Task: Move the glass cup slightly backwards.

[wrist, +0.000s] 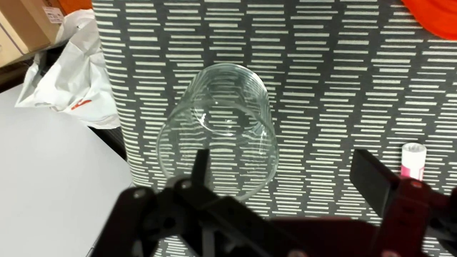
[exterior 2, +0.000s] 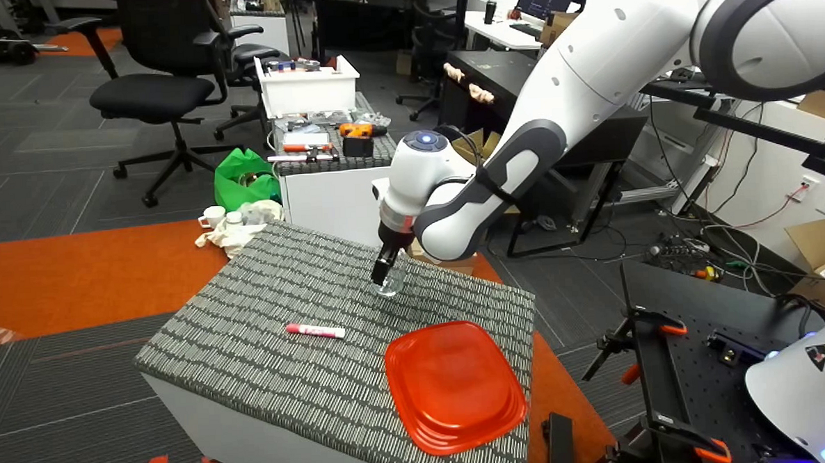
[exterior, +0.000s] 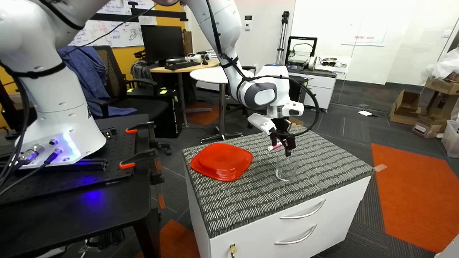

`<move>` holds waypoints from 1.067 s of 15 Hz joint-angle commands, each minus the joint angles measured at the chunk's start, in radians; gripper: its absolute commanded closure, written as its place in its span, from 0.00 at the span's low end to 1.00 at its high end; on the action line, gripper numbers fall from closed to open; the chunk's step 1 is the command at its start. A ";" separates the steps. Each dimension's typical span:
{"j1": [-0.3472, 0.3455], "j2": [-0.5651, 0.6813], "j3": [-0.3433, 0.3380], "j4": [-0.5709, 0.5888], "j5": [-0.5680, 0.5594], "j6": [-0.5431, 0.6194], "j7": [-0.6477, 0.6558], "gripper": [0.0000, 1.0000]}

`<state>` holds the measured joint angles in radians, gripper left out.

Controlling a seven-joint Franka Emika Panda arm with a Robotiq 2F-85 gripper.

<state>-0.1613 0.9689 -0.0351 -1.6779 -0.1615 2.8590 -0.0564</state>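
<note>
The glass cup is a clear tumbler standing upright on the striped cabinet top. It shows faintly in both exterior views and large in the wrist view. My gripper is open with nothing between its fingers. In the wrist view the left finger overlaps the cup's mouth, and the right finger is outside the rim, to the right and apart from it. In both exterior views the gripper points down at the cup's rim. I cannot tell whether the left fingertip is inside the cup.
A red plastic bowl lies on the cabinet top. A pink and white marker lies beyond the right finger in the wrist view. The cabinet's edge runs close to the cup's left there, with a white bag beyond.
</note>
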 commanded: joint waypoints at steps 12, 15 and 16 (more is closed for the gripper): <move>0.010 0.140 0.016 0.224 0.030 -0.180 -0.043 0.00; 0.010 0.156 0.015 0.243 0.031 -0.195 -0.042 0.32; 0.009 0.159 0.014 0.246 0.031 -0.198 -0.041 0.41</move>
<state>-0.1559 1.1056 -0.0193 -1.4797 -0.1615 2.7105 -0.0575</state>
